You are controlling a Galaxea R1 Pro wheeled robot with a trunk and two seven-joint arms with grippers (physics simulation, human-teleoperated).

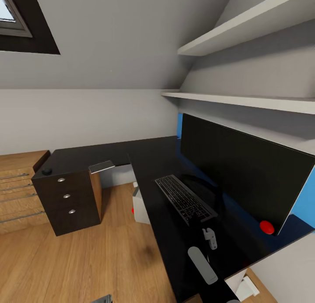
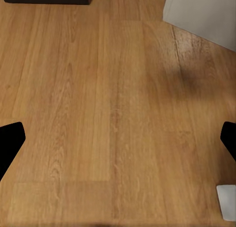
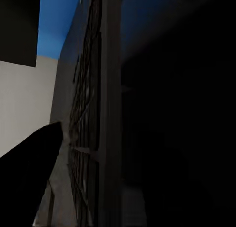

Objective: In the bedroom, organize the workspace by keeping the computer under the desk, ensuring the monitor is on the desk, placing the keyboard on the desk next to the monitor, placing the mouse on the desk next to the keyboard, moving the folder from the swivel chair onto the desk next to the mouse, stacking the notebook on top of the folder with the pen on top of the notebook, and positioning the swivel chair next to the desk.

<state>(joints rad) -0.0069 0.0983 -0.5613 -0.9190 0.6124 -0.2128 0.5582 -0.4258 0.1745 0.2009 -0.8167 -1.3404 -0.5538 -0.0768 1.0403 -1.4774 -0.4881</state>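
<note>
Monitor [image 1: 245, 180] stands on the dark table [image 1: 148, 158], right of frame; that step looks done. Keyboard [image 1: 185, 198] lies flat just in front of it, centre-right, so that step looks done too. Computer [image 1: 141, 206], pale box with a red spot, sits on the wood floor [image 1: 87, 259] under the table edge, centre frame.

My right tool [image 1: 211, 238] hangs low just past the keyboard's near end; its wrist view is dark and I cannot tell whether it is spread or pressed together. My left tool [image 2: 118, 143] hovers over bare floor, fingers spread wide, holding nothing.

Left to do, as I judge it: mouse, folder, notebook, pen, swivel chair.
</note>
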